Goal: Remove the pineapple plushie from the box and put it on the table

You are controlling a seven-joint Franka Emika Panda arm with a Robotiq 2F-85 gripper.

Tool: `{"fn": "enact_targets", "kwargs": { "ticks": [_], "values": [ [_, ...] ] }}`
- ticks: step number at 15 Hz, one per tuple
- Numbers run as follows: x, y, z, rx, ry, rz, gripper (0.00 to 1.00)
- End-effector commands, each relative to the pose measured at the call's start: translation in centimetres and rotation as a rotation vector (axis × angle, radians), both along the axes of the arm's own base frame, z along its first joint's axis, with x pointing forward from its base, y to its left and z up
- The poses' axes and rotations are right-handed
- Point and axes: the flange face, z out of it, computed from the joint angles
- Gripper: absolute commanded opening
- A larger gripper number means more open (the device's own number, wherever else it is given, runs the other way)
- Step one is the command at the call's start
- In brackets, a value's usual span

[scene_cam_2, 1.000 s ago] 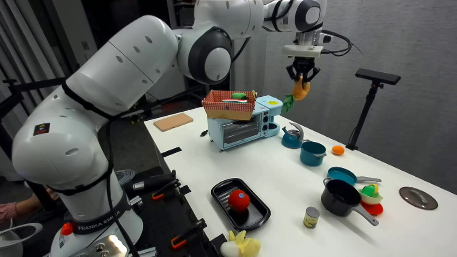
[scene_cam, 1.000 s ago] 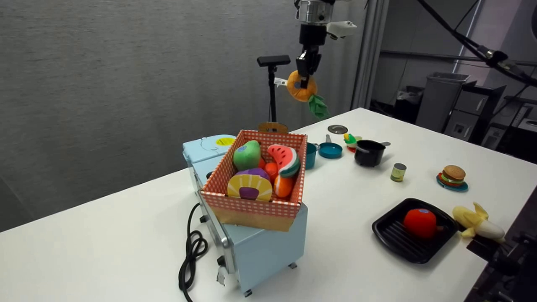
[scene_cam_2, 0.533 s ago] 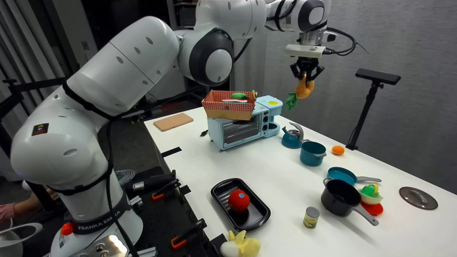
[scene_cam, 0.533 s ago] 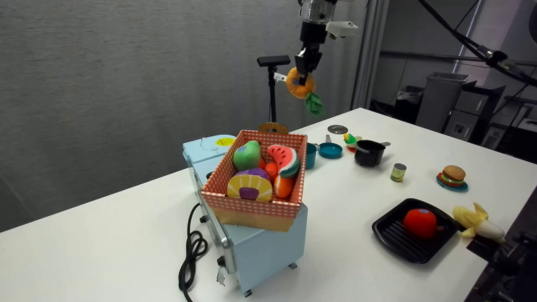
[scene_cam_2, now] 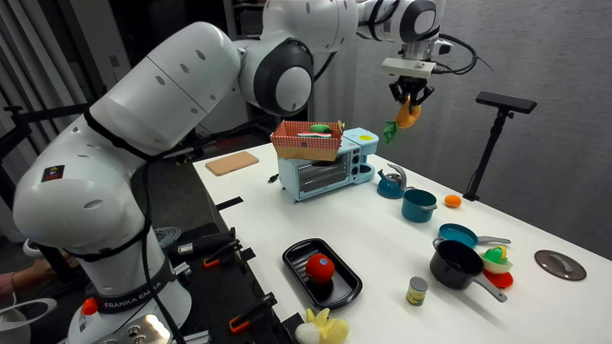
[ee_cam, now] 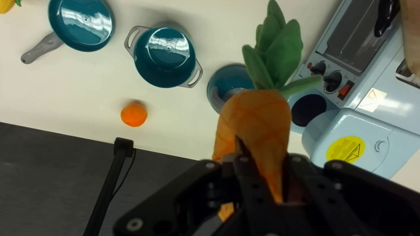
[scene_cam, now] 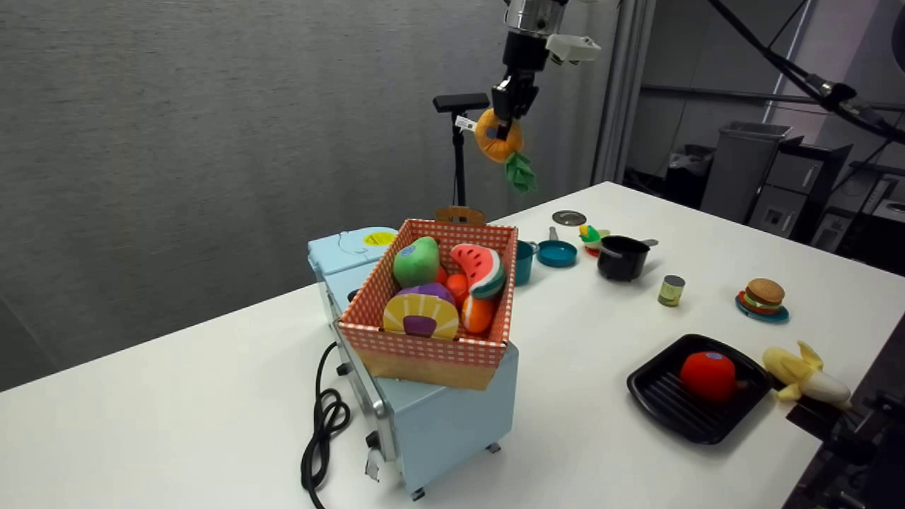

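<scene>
The pineapple plushie (scene_cam: 495, 151), orange with green leaves, hangs in the air, leaves down, high above the table's back edge. It also shows in an exterior view (scene_cam_2: 408, 118) and in the wrist view (ee_cam: 259, 111). My gripper (scene_cam_2: 409, 99) is shut on its body, with part of the plushie bulging past the fingers; in the wrist view the gripper (ee_cam: 262, 157) pinches it from both sides. The box (scene_cam: 431, 360), with red-white checked sides, stands below and apart from the plushie, holding other plush fruits. The white table (scene_cam: 212, 396) extends beneath.
The box stands on a light-blue toaster oven (scene_cam_2: 330, 177). A teal kettle (scene_cam_2: 391, 185), teal pot (scene_cam_2: 417, 205), teal pan (scene_cam_2: 458, 234), orange ball (ee_cam: 134, 114) and black pot (scene_cam_2: 454, 265) stand on the table. A camera stand (scene_cam_2: 495, 148) rises behind the back edge.
The gripper and the held plushie have shifted slightly left and up in an exterior view, and slightly right in the other view. The grip is unchanged. The box and table objects have not moved.
</scene>
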Motion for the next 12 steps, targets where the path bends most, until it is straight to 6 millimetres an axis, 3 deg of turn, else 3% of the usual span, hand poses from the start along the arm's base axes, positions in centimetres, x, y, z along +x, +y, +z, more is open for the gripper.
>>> {"fn": "enact_targets", "kwargs": {
  "ticks": [1, 3, 9, 12],
  "values": [
    [0.3, -0.2, 0.3, 0.077, -0.017, -0.007, 0.42],
    [0.2, 0.1, 0.3, 0.09, -0.014, -0.005, 0.5],
    [0.2, 1.6, 0.1, 0.091, -0.011, 0.016, 0.97],
    [0.1, 2.4, 0.1, 0.092, -0.009, 0.027, 1.0]
  ]
}}
